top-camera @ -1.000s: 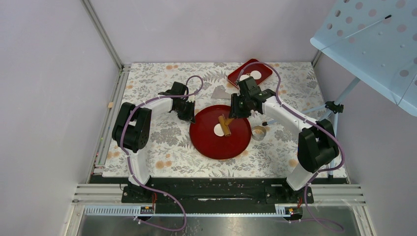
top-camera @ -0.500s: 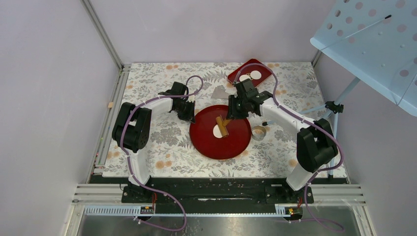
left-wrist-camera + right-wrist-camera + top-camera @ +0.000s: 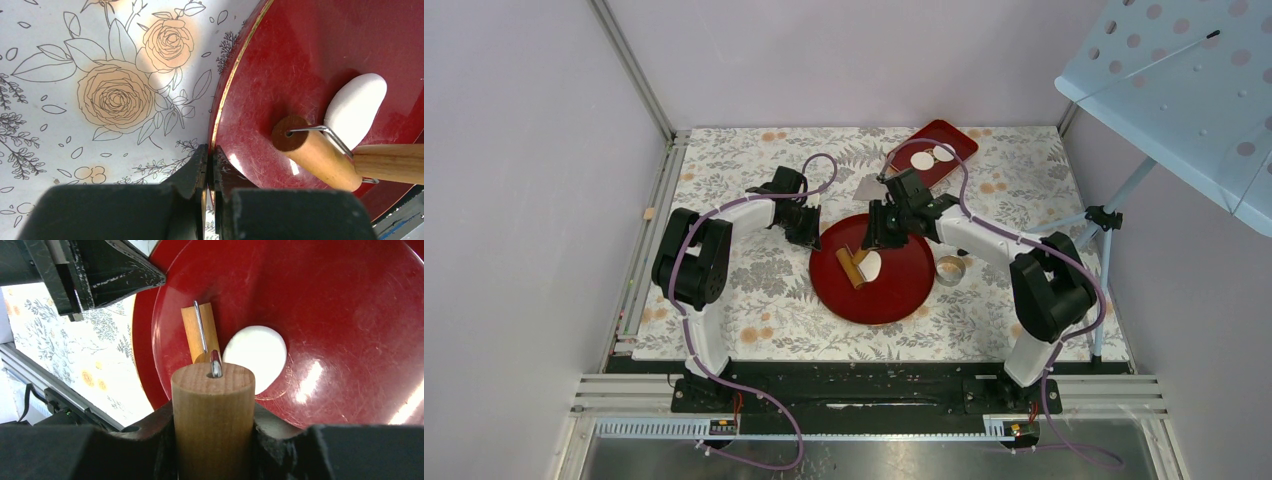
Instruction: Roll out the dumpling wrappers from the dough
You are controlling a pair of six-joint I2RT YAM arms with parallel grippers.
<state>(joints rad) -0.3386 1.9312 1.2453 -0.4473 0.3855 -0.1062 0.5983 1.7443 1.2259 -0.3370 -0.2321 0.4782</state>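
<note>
The dough is a flattened white oval on the round red plate. It also shows as a dough patch in the right wrist view and as dough in the left wrist view. My right gripper is shut on the wooden handle of a small roller. The roller head lies just left of the dough. My left gripper is shut on the plate's rim. Two dumpling wrappers lie on a rectangular red tray at the back.
A metal ring cutter stands on the flowered cloth right of the plate. A grey scraper lies behind the plate. A pale blue perforated shelf overhangs the back right corner.
My right arm has swung left and drawn the roller across the dough, from its right side to its left. The left gripper has kept still on the rim.
</note>
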